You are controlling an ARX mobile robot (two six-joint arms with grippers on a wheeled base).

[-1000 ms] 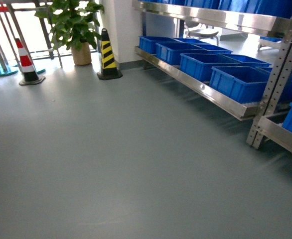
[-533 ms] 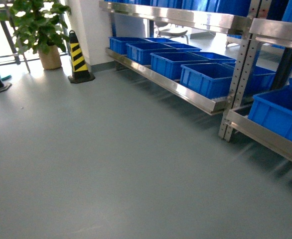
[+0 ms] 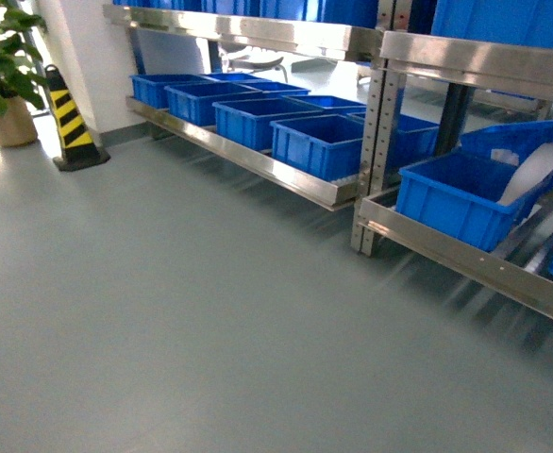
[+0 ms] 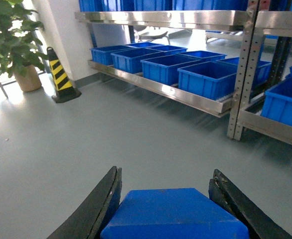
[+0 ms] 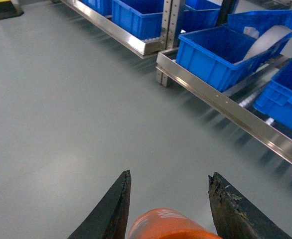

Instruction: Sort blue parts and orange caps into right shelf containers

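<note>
In the left wrist view a blue part [image 4: 173, 214] fills the gap between the black fingers of my left gripper [image 4: 167, 172], which is shut on it. My right gripper [image 5: 170, 174] is shut on an orange cap [image 5: 168, 226] with white print on its side. Both are held above bare grey floor. The right shelf containers [image 3: 465, 193] are blue crates on the low steel shelf at the right; they also show as the crate [image 5: 211, 50] and the crate [image 4: 285, 99]. Neither gripper shows in the head view.
A row of blue crates [image 3: 314, 142] lines the left shelf unit, split from the right one by a perforated steel post [image 3: 376, 142]. A white curved sheet [image 3: 536, 170] leans in a right crate. A striped cone [image 3: 69, 118] and potted plant [image 3: 3, 66] stand far left.
The head view has swung to the right: the cone and plant slid to the left edge, and the right shelf unit with its crates has come into view.
</note>
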